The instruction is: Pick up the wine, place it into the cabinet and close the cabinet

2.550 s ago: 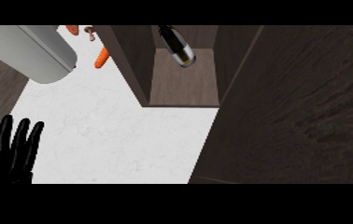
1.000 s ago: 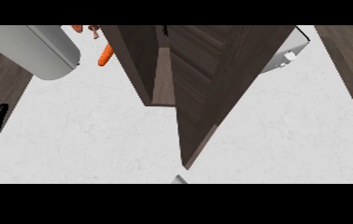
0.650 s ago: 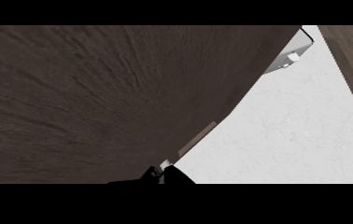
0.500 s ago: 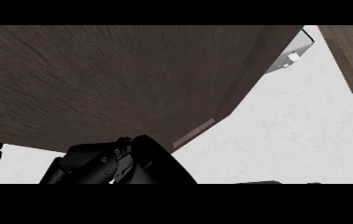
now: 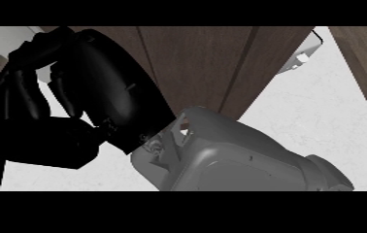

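Up close, a glossy black hand (image 5: 93, 101) covers the dark wood-grain cabinet (image 5: 208, 67).

hand (image 5: 93, 96) now fills view | cabinet door (image 5: 208, 67) swung across | wine hidden

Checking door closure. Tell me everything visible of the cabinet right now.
The cabinet fills the upper middle of the head view: dark brown, wood-grained panels with thin vertical seams and no interior showing, so the door looks shut or almost shut. Its lower edge meets the white counter. A black hand on a grey forearm hides its left part; contact cannot be confirmed.
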{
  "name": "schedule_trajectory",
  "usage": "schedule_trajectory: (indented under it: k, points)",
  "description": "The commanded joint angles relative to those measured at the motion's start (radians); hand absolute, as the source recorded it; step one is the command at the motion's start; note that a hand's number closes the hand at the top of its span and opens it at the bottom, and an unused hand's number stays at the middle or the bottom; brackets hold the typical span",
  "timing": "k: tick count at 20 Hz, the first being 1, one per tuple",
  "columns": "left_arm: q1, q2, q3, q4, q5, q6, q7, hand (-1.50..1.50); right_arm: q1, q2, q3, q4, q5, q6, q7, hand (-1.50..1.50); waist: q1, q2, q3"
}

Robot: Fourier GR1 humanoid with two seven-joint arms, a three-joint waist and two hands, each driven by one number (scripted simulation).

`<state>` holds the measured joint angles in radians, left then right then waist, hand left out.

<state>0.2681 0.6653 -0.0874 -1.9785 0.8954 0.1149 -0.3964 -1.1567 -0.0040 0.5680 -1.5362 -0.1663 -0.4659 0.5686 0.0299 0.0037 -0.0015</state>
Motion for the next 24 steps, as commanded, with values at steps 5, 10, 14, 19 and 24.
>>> schedule_trajectory:
  k: [5,10,14,19,24]
  points:
    - [-0.002,-0.032,0.023,-0.03,-0.018,0.009,0.046,-1.5,-0.074,0.004,-0.155,0.318,-0.053,0.117,-0.175,1.5,-0.002,0.001,0.001]
    - [-0.051,-0.026,0.053,0.008,-0.014,-0.002,0.088,-1.5,-0.061,-0.023,-0.222,0.439,-0.057,0.232,-0.266,1.5,-0.012,0.001,0.001]
    - [-0.036,-0.03,0.062,0.016,-0.028,-0.02,0.073,-1.5,-0.025,-0.091,-0.276,0.476,-0.07,0.291,-0.354,1.5,-0.008,0.004,0.001]
    - [-0.092,-0.044,0.033,0.02,-0.044,0.0,0.095,-1.5,-0.052,-0.078,-0.262,0.585,-0.018,0.283,-0.411,1.5,-0.007,0.013,0.001]
    - [-0.067,-0.067,0.024,0.016,-0.06,-0.003,0.079,-1.5,-0.068,-0.111,-0.268,0.585,0.015,0.28,-0.405,1.5,-0.006,0.007,0.0]
